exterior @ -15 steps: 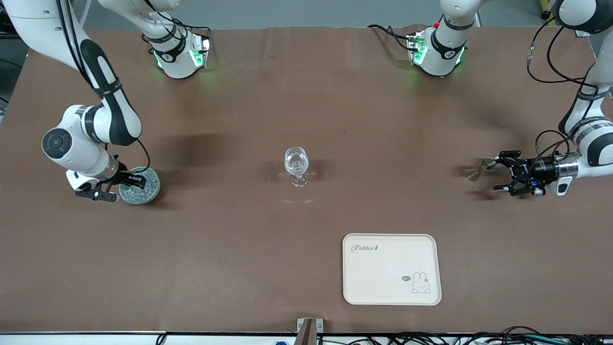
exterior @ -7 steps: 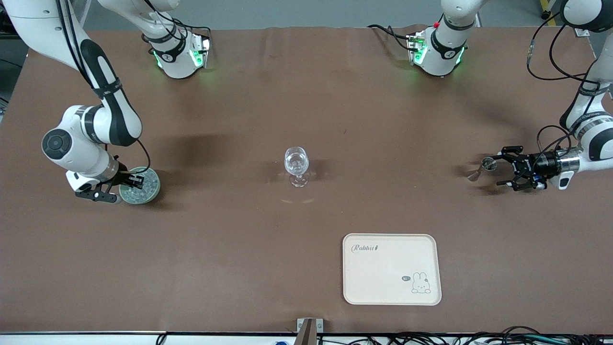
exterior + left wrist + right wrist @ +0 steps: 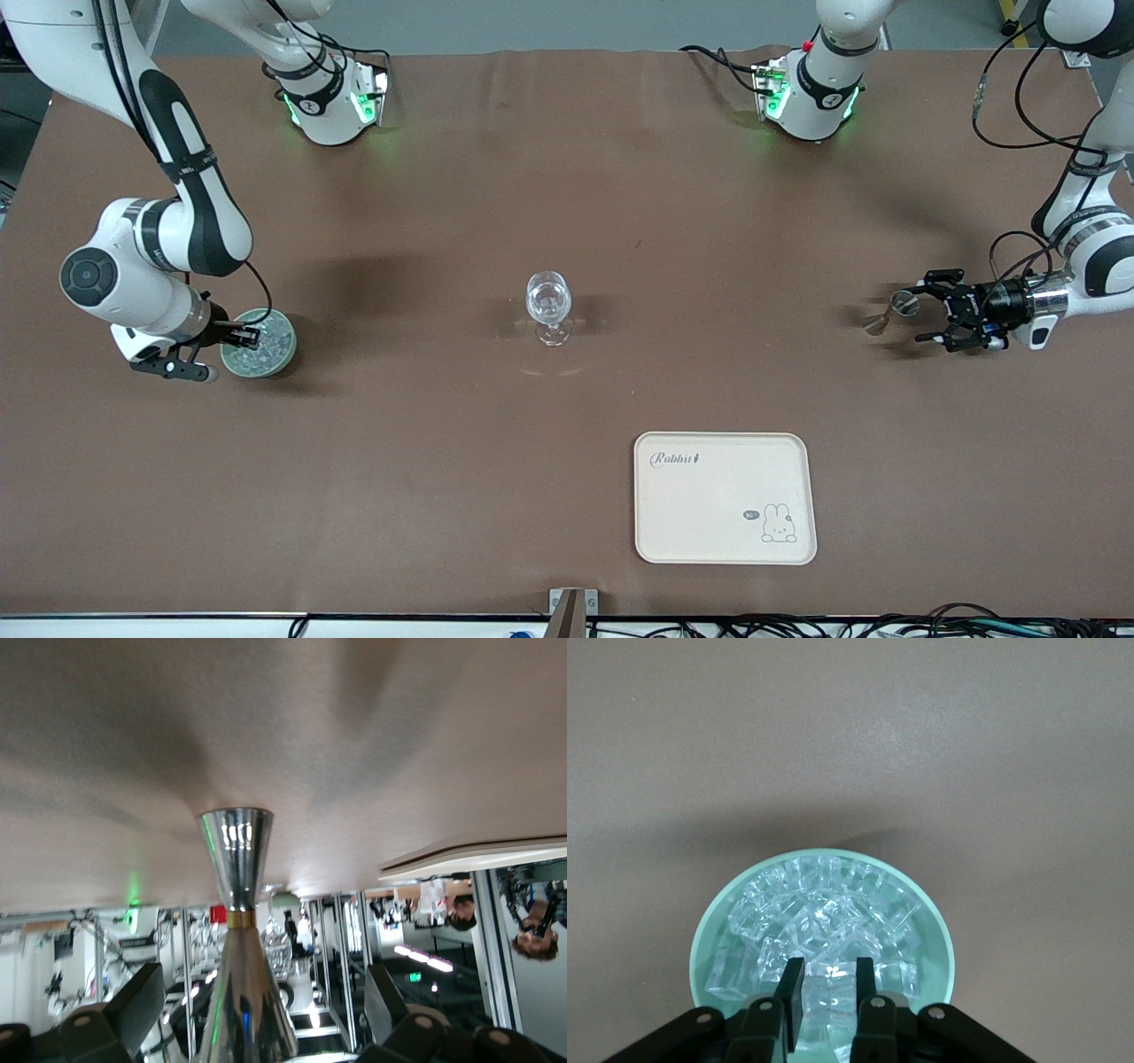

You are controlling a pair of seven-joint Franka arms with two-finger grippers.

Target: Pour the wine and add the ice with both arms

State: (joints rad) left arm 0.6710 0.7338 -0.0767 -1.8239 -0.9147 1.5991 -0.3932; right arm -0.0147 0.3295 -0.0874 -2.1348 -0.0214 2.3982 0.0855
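A pale green bowl (image 3: 282, 363) (image 3: 709, 939) filled with ice (image 3: 267, 342) (image 3: 824, 912) stands near the right arm's end of the table. My right gripper (image 3: 246, 337) (image 3: 830, 992) reaches into it, shut on one ice cube. A silver jigger (image 3: 890, 310) (image 3: 237, 904) stands near the left arm's end. My left gripper (image 3: 926, 310) (image 3: 261, 1001) is level with it and open, one finger on each side and clear of it. A clear stemmed glass (image 3: 548, 306) stands at mid-table. Wine is out of view.
A cream tray (image 3: 725, 540) with a rabbit drawing lies nearer to the front camera than the glass, toward the left arm's end. The arms' bases (image 3: 332, 97) (image 3: 811, 93) stand along the table's back edge.
The right gripper's fingers have closed on an ice cube and the right arm has shifted a little toward its end of the table. The left gripper has shifted slightly toward the back of the table, still open.
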